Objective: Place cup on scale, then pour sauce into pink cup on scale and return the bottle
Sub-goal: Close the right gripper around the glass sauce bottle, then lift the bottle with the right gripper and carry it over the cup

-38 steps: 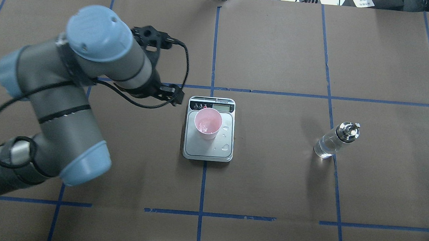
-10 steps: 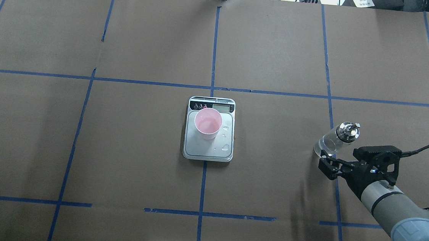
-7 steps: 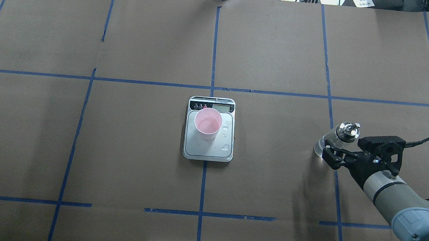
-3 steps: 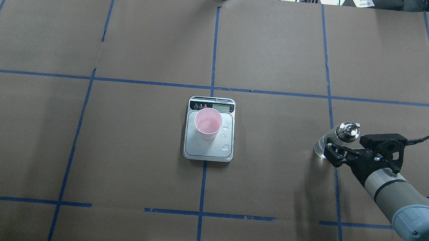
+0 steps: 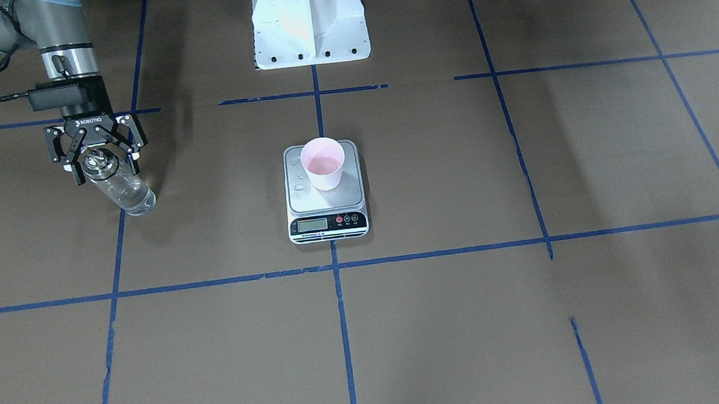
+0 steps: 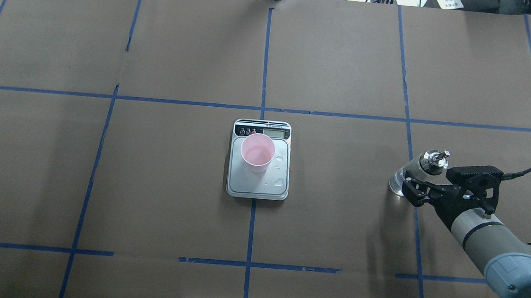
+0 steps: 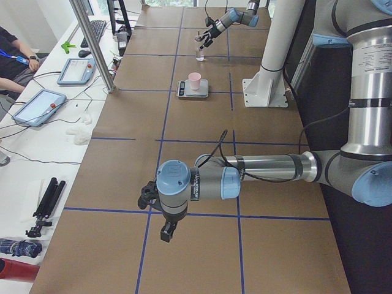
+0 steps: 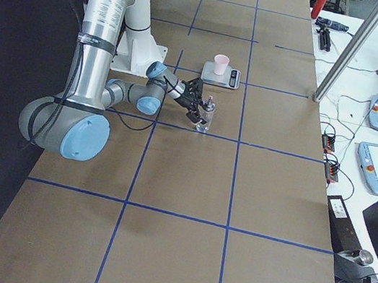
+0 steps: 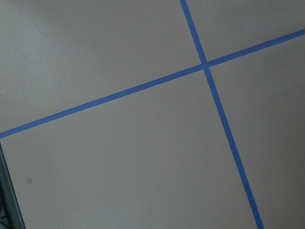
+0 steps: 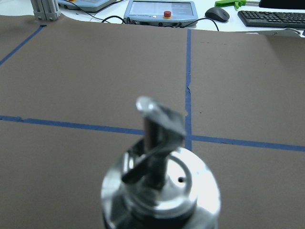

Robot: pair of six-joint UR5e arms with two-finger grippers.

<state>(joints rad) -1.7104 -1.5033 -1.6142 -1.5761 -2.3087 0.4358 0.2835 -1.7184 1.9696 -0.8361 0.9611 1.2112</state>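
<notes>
With the cup already sitting on the scale, the right gripper is straddling, jaws spread and seemingly not yet clamping, the bottle standing far right, leaving pouring and returning undone; the left gripper, parked near, is showing too little to tell.

overhead: high, rear, looking down; front: opposite, steep; sides: along table; wrists: close-up; exteriors share scale
</notes>
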